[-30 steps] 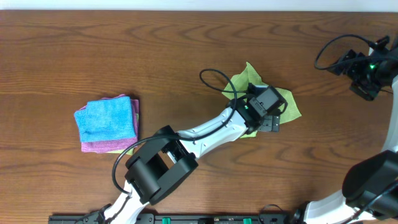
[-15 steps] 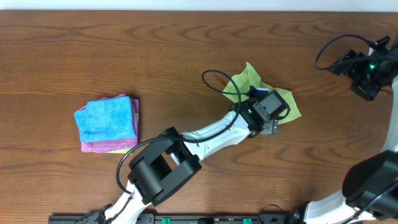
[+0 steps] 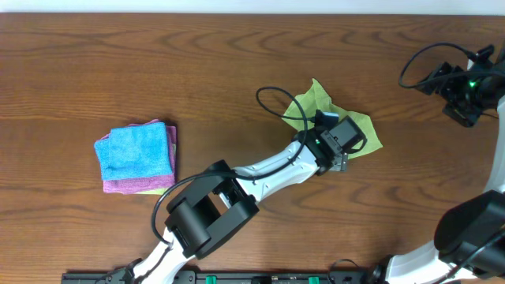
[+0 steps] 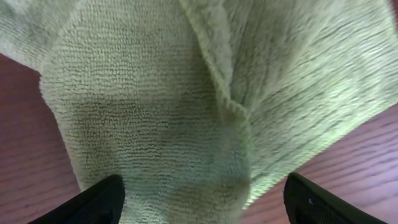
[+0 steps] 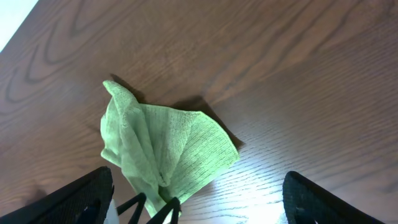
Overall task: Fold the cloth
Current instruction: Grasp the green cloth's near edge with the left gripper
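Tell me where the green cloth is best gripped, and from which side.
Probably the peaked corner of the cloth: it stands up off the table while the rest lies bunched. Come from above; the open left gripper is over the other end.

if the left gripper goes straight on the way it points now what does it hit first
The lime-green cloth. It fills the wrist view straight ahead of the left gripper, between its open fingers. How near it is cannot be judged.

Blue cloth (image 3: 134, 151) atop pink cloth (image 3: 126, 186) (both folded) on the wooden table (image 3: 237, 63).
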Motion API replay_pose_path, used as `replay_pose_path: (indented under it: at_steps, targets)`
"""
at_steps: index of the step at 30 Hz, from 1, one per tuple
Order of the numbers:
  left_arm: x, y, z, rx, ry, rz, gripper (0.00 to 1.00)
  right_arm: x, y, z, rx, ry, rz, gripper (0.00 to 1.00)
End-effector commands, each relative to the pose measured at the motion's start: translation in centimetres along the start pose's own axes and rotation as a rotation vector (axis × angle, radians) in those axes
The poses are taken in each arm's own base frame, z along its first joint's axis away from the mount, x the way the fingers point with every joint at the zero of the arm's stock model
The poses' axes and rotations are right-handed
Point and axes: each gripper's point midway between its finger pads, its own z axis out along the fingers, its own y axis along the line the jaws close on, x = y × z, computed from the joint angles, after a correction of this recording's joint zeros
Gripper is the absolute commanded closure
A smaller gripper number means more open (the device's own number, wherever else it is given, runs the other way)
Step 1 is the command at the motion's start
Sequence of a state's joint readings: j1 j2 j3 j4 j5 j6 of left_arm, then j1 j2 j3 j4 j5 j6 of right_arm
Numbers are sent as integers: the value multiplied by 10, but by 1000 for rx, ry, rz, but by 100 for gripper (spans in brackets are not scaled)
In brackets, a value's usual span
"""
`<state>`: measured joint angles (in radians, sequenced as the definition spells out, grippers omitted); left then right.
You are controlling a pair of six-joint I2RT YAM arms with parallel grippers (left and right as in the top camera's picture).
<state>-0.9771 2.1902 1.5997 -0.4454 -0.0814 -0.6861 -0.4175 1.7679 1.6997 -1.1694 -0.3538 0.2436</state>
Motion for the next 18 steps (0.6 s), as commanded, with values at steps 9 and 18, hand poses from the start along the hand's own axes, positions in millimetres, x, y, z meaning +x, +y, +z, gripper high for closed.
replay_pose_path:
  at_steps: [9,18]
  targets:
    - [9,0,10,-30,13,54,57,-1,3,-6,-21,-10,-11,13]
    - [9,13,6,-74,42,49,94,0,2,-6,-19,-7,-10,13]
